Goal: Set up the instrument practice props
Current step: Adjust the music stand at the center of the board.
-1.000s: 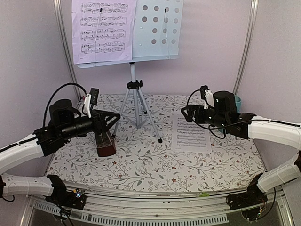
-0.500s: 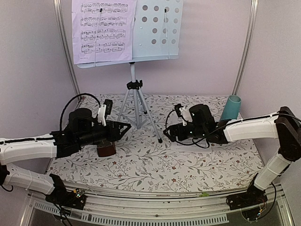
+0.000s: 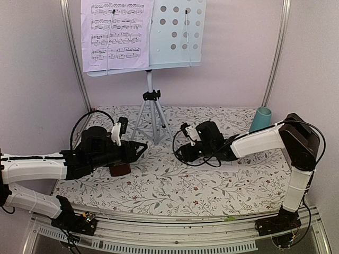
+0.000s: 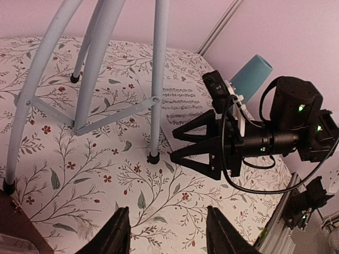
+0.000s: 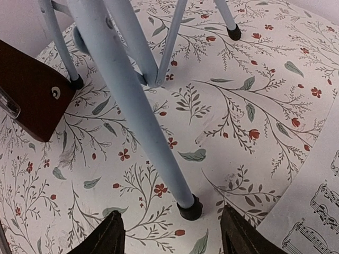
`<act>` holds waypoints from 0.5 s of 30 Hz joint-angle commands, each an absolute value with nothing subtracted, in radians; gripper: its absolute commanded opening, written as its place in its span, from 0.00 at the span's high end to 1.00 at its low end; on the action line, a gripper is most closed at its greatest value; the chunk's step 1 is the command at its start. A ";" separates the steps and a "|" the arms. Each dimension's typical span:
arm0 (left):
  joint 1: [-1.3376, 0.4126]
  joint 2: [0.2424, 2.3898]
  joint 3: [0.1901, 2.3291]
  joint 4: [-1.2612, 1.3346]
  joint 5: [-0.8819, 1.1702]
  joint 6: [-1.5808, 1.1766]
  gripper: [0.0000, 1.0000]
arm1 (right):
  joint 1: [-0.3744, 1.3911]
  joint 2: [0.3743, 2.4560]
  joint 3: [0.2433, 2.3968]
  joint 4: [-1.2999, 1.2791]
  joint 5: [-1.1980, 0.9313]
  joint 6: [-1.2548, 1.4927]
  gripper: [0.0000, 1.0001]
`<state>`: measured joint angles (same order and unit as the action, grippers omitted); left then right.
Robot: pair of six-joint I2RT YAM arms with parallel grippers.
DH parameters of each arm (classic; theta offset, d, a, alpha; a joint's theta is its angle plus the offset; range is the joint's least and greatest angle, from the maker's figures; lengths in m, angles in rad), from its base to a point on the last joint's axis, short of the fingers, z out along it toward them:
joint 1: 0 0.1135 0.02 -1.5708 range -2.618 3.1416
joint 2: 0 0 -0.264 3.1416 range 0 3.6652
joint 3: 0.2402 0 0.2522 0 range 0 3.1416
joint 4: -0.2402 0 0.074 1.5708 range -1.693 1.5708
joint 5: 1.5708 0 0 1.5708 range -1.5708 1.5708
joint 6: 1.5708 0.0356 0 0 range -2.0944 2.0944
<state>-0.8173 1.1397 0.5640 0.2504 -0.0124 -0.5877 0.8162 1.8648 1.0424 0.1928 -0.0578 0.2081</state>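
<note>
Step in hand (judged): the right pincer (image 5: 172, 225) is taking the near tripod leg (image 5: 137, 116) of the music stand (image 3: 175, 37) to shift it
- Right pincer: jaws part-open and empty, straddling the rubber foot (image 5: 189, 208)
- Left pincer (image 4: 168, 233): half-open and empty, facing the same leg from the other side; metronome (image 3: 121, 169) on the bench (image 3: 175, 185) under that arm
- One page (image 3: 114, 34) sits on the stand; the loose page (image 5: 318, 211) lies flat just right of the foot

To do it well: centre the leg between the fingers, grip low near the foot and slide it slowly, since the stand looks top-heavy. Keep clear of the loose page

Versus one second ago: the right arm has moved left from over the loose page to the foot, and its jaws have narrowed from full width. The teal cup (image 3: 260, 119) is now uncovered. The left arm has advanced and now hides most of the metronome
</note>
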 commanded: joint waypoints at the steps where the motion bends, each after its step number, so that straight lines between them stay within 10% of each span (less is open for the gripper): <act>1: -0.827 1.137 0.572 0.278 -0.025 -0.579 0.51 | 0.822 1.925 1.109 0.224 -0.048 0.154 0.39; 15: -0.807 1.138 0.594 0.276 -0.007 -0.565 0.51 | 0.846 2.046 1.168 0.190 0.008 0.103 0.58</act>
